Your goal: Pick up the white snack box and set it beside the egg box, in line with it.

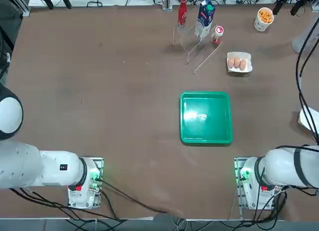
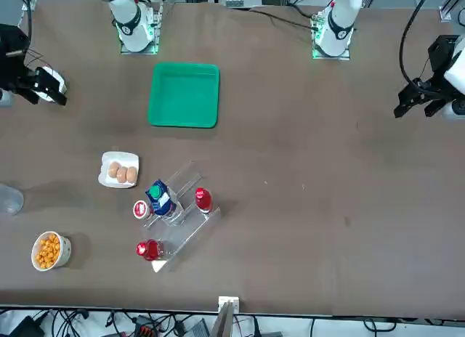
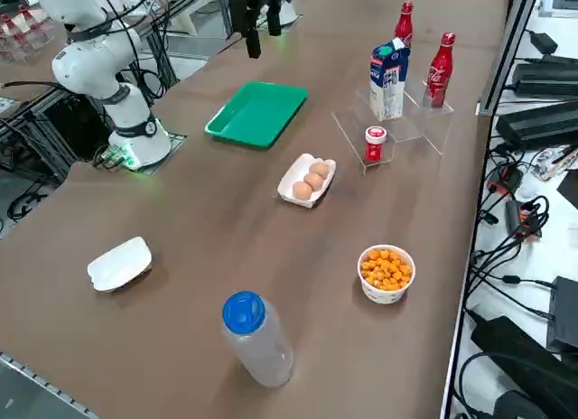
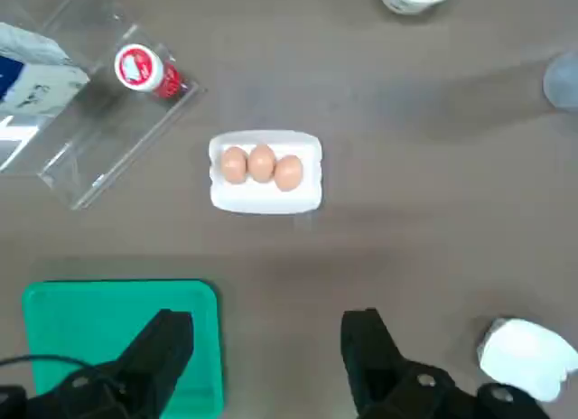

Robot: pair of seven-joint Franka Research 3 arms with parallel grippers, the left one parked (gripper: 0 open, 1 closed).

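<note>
Two boxes matter: the white snack box [image 3: 119,263] and the egg box [image 3: 307,180].
Snack box place: on bare table near the right-hand edge, well apart from the egg box; in the wrist view it sits just off to one side of the right gripper [image 4: 267,333].
Egg box place: farther out on the table, near the clear stand [image 3: 386,125] with the bottles and carton, and beyond the green tray [image 3: 256,113].
Egg box contents: three brown eggs in a row, so its long side gives the line to match.
Gripper state: fingers spread wide, nothing between them, held high above the table with the egg box ahead of it.
Task stage: likely the very start; the snack box is untouched.
Handling, judged: looks light and thin-walled, probably a little soft, so a hard squeeze could dent it; the smooth rounded corners may let it slip or twist.
Where to hold, judged: across the short width at the middle, fingers on the two long sides, coming straight down.
Hazard: the clear blue-capped bottle [image 3: 256,338] stands well away from the snack box but could tip if nudged.
</note>
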